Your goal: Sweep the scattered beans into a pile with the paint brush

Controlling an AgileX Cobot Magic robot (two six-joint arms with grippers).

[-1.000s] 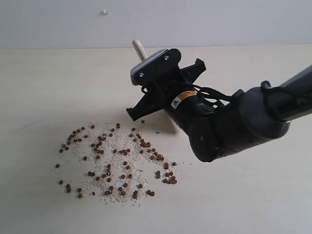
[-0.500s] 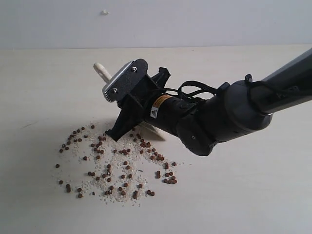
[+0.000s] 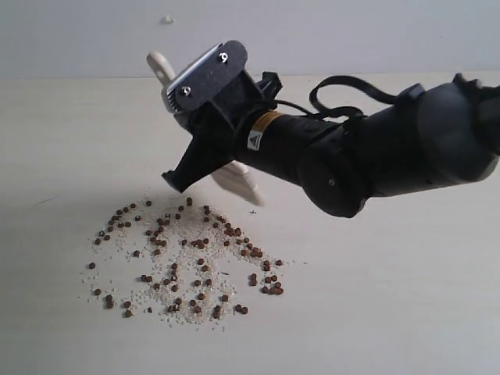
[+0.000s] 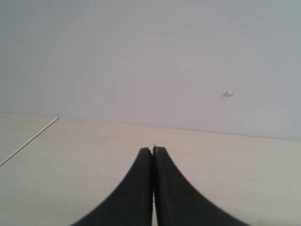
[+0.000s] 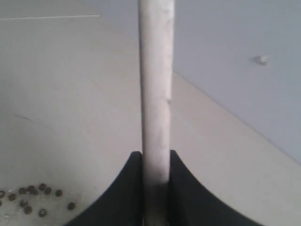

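Right gripper (image 5: pixel 155 162): two black, smooth, curved fingers (image 5: pixel 124 188) clamped tight on the handle of the paint brush (image 5: pixel 155 94), one finger flat to each side, no gap showing. The handle is pale, matte wood, straight and even in width, and runs out past the fingertips. In the exterior view its rounded end (image 3: pixel 158 62) sticks out behind the gripper body; the wide pale head (image 3: pixel 236 180) hangs below the fingers, blurred. Cannot tell whether its tip meets the table.

Left gripper (image 4: pixel 153 151): black tapered fingers pressed together tip to tip, nothing between them. Bare table ahead of them, then wall.

The beans (image 3: pixel 187 258) lie just below and ahead of the right fingers: small, round, reddish-brown, spread loose over a ragged patch and mixed with fine white grains (image 3: pixel 180 234). A few show beside one right finger (image 5: pixel 28 197). They are denser along the side nearest the brush head and thinner toward the outer fringe.

The table (image 3: pixel 391 297) is pale, matte and flat, with open room around the patch on every side. Its far edge meets a plain grey wall (image 3: pixel 351 31), well beyond the fingers. The wall carries one small white speck (image 3: pixel 166 19).
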